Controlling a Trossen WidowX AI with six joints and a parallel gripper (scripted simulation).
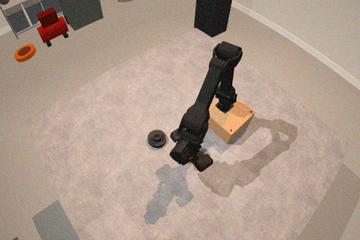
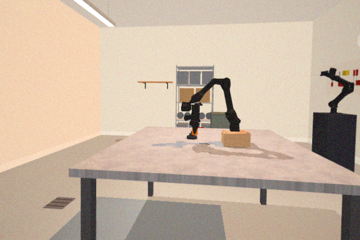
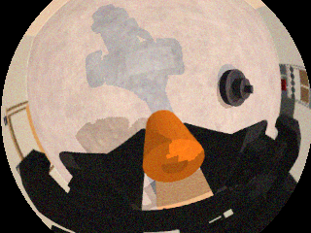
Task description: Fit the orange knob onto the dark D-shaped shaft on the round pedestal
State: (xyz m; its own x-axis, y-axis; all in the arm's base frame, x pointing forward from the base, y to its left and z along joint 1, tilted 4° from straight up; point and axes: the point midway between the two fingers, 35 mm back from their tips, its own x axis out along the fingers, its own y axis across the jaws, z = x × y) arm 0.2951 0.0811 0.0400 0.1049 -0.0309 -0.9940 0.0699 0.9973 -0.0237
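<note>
My gripper (image 2: 194,129) (image 3: 163,129) is shut on the orange knob (image 1: 190,159) (image 2: 194,131) (image 3: 171,150). The knob is upright between the fingers and hangs a little above the table, its underside hidden. In the top view the arm covers most of it. The dark round pedestal (image 1: 153,141) (image 2: 191,137) (image 3: 226,89) stands on the table, to the left of the gripper in the top view and to the right of the knob in the wrist view. Its short shaft (image 1: 157,135) (image 3: 249,89) points up and is bare. The shaft's flat side cannot be made out.
The arm's base stands on a wooden block (image 1: 228,123) (image 2: 235,139) to the right of the pedestal. The table (image 1: 101,121) (image 2: 139,162) carries shadows of the arm. A second arm on a black cabinet (image 2: 332,138), shelves and a red machine (image 1: 53,28) are away from the table.
</note>
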